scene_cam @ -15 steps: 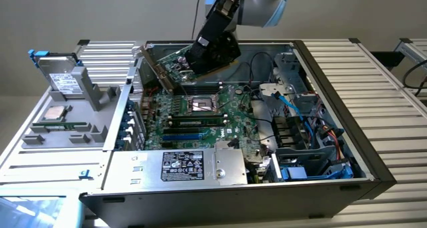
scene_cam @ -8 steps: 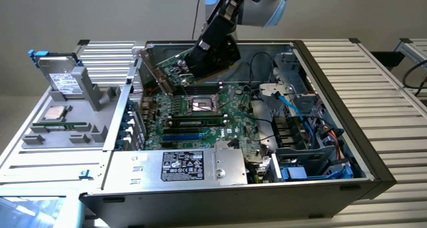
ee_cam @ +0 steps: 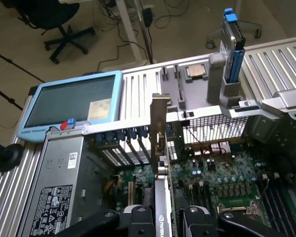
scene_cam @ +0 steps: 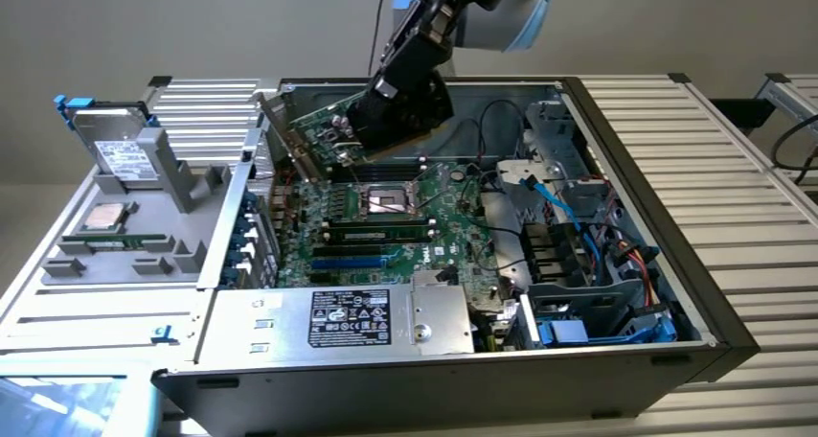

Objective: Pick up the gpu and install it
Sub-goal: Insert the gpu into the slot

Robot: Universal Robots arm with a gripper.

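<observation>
Slatted table [scene_cam: 735,140] bears the open case [scene_cam: 383,389]; over the motherboard [scene_cam: 383,217], far side, the gripper [ee_cam: 163,218] clasps the tilted gpu [scene_cam: 317,128]. Probably light, stiff, fragile; best held by its edges.

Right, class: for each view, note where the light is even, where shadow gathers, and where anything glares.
Exterior view: soft, even light on the ribbed table; the computer case is dim inside, under the graphics card. Wrist view: a pale sheen washes the blue-framed screen; the claw gripping the card looks dark.
</observation>
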